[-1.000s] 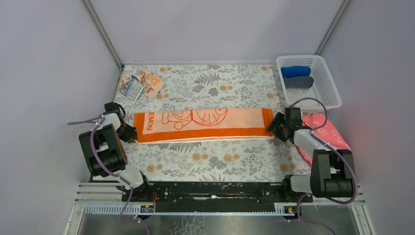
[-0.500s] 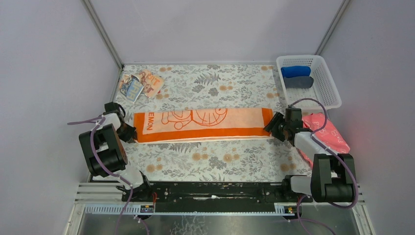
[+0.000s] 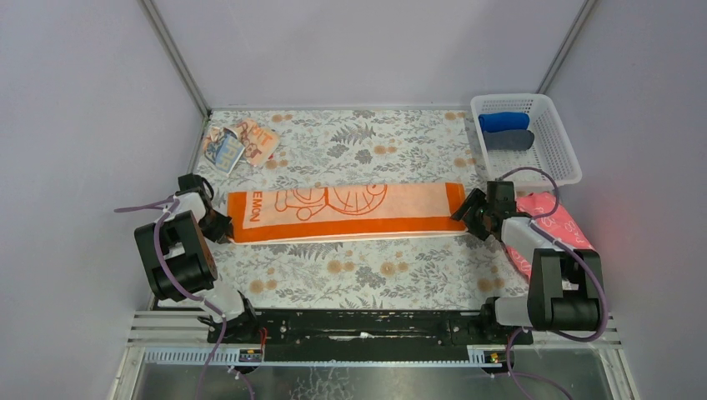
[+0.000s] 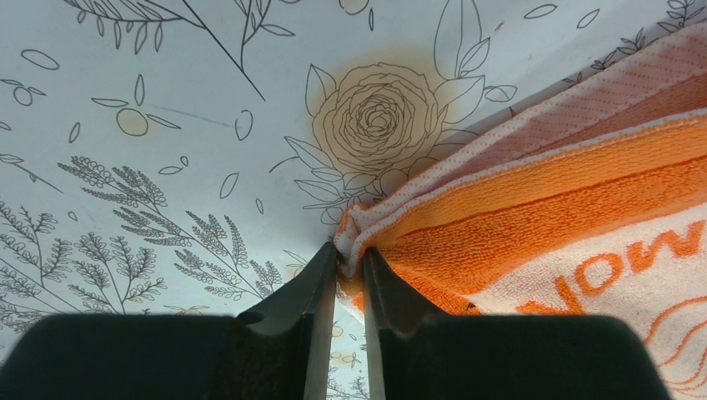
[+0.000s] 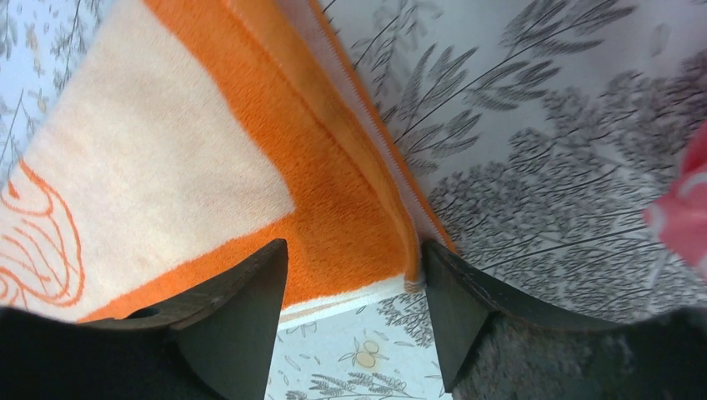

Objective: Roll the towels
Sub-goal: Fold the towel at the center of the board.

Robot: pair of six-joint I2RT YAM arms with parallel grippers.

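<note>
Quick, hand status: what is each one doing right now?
Left hand: closed, pinching a corner of the orange-bordered towel.
Right hand: open, fingers straddling the corner at the towel's other end, holding nothing.

Plain pale lilac walls close in the counter on three sides. Thin metal posts rise from its far corners. A white cloth printed with grey ferns and tan roses covers the counter. A black rail runs along its near edge. The light is soft and even.
</note>
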